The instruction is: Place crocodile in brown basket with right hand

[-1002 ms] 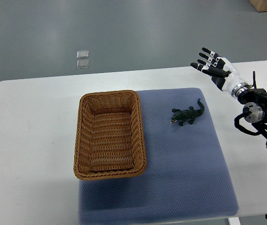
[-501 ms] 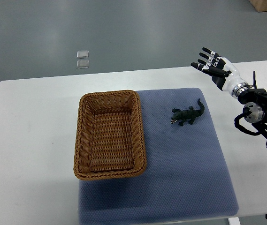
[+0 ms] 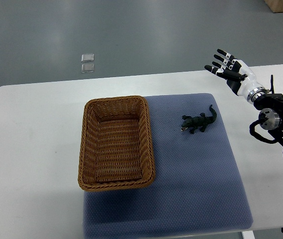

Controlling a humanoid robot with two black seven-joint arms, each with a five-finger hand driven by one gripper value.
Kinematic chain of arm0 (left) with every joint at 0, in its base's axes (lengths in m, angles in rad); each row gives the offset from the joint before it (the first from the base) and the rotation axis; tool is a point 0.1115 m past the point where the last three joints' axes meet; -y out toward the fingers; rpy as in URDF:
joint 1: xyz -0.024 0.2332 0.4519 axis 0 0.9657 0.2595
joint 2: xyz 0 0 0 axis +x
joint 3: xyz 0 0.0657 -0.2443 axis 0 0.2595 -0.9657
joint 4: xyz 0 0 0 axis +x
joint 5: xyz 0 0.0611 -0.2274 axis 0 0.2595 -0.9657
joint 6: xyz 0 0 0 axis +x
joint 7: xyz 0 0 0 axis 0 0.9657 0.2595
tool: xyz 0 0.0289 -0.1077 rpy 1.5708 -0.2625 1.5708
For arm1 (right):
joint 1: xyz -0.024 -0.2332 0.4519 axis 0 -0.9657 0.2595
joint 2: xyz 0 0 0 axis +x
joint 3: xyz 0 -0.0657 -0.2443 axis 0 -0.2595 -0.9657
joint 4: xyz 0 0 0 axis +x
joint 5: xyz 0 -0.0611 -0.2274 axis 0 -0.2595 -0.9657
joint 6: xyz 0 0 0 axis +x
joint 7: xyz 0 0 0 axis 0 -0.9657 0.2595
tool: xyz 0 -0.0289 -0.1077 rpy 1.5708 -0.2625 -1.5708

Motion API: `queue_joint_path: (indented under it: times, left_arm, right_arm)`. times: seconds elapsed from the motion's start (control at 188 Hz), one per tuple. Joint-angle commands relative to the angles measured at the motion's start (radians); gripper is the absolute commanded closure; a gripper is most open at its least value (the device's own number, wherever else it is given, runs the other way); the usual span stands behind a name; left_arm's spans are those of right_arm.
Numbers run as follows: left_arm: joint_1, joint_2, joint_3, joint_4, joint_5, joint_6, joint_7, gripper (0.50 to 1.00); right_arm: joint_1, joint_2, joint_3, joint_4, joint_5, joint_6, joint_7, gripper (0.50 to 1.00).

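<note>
Right hand (image 3: 231, 73) is edging outward, fingers splayed, grasping nothing | crocodile (image 3: 199, 122) is lying untouched on mat (image 3: 196, 174) | brown basket (image 3: 115, 99) is sitting empty, pickup pending

A robot lab, by its looks: plain white table (image 3: 32, 149) on bare grey floor (image 3: 131, 30).

I found nothing to read: no words, labels, brands, numbers or signs showed on my right hand (image 3: 232, 73), the crocodile (image 3: 199, 122), the brown basket (image 3: 84, 149), the blue mat (image 3: 196, 179) or the white table (image 3: 32, 149).
</note>
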Motion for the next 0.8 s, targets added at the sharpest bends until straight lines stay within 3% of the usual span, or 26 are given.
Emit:
queue_joint_path:
  times: [0.0,0.57,0.794]
  left_arm:
    - [0.0,0.0,0.0,-0.002,0.001,0.0,0.0,0.5]
    - [0.0,0.0,-0.003,-0.002,0.001,0.0,0.0,0.5]
    - [0.0,0.0,-0.003,-0.002,-0.001,0.0,0.0,0.5]
  right_arm:
    - [0.001,-0.001,0.0,-0.002,0.0,0.0,0.0,0.572]
    - [0.007,-0.013,-0.011,0.001,-0.026,0.009,0.0,0.572]
    - [0.011,-0.016,-0.008,0.008,-0.201,0.024,0.035,0.572]
